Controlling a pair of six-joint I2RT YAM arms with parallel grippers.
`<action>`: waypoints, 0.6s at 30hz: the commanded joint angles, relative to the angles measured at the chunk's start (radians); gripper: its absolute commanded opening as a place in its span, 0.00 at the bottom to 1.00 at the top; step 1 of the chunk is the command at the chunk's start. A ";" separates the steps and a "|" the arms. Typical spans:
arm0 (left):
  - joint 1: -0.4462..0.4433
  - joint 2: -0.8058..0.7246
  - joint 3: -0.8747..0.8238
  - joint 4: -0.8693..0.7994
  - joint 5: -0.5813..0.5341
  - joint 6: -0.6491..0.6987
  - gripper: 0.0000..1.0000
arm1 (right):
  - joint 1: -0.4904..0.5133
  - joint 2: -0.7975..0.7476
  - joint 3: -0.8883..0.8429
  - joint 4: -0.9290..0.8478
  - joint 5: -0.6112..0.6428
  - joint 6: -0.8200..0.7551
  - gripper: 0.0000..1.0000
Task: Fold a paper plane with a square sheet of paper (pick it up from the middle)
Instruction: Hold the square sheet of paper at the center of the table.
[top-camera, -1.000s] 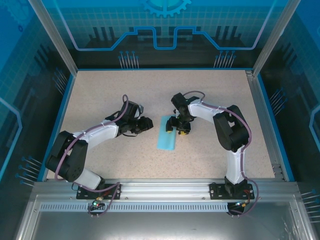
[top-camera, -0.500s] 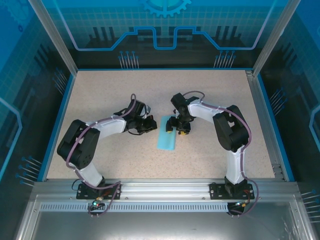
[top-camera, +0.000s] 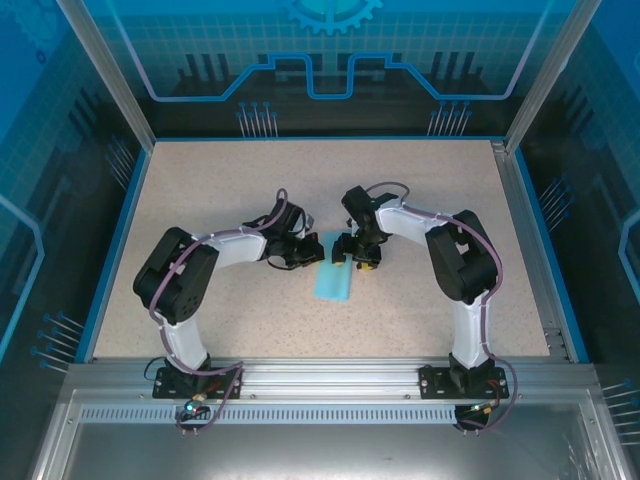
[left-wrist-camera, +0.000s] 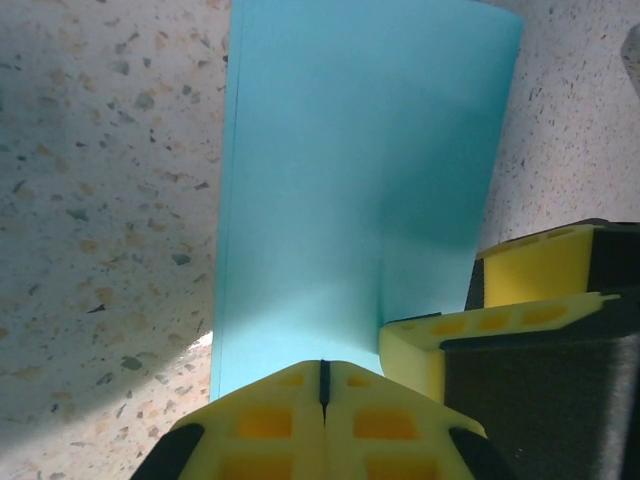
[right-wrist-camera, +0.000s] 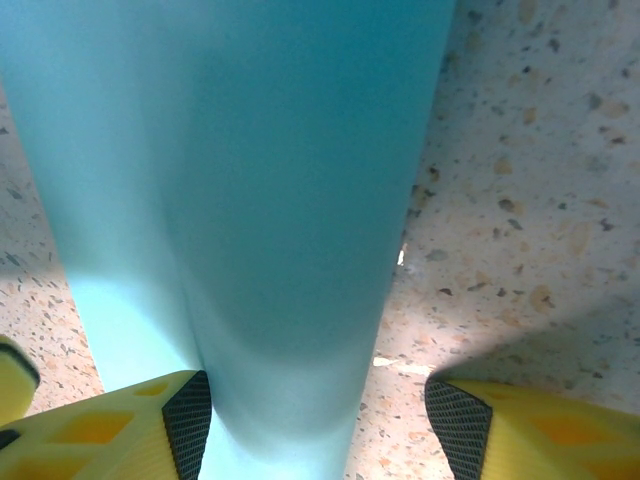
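The left claw (left-wrist-camera: 322, 385) is reaching in to the paper (top-camera: 333, 278) and is squeezing shut at its left edge, so I think it is getting ready to press a fold. The right claw (right-wrist-camera: 320, 410) is staying open over the paper. The paper is lying mid-table (top-camera: 200, 180), its long side running from far edge to near edge.

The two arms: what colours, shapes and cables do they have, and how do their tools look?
The left arm and the right arm have white link shells, black rounded joints and a purplish cable along each. The left tool and the right tool have yellow fingers with square recesses; the right one's pads are black and textured.
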 joint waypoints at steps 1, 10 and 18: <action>-0.008 0.022 0.037 -0.018 0.020 0.018 0.00 | 0.000 0.105 -0.049 -0.053 0.111 0.002 0.66; -0.012 0.066 0.052 -0.017 0.025 0.010 0.00 | 0.000 0.102 -0.054 -0.056 0.116 0.001 0.66; -0.012 0.102 0.056 -0.027 0.020 0.016 0.00 | 0.001 0.102 -0.053 -0.052 0.112 0.002 0.66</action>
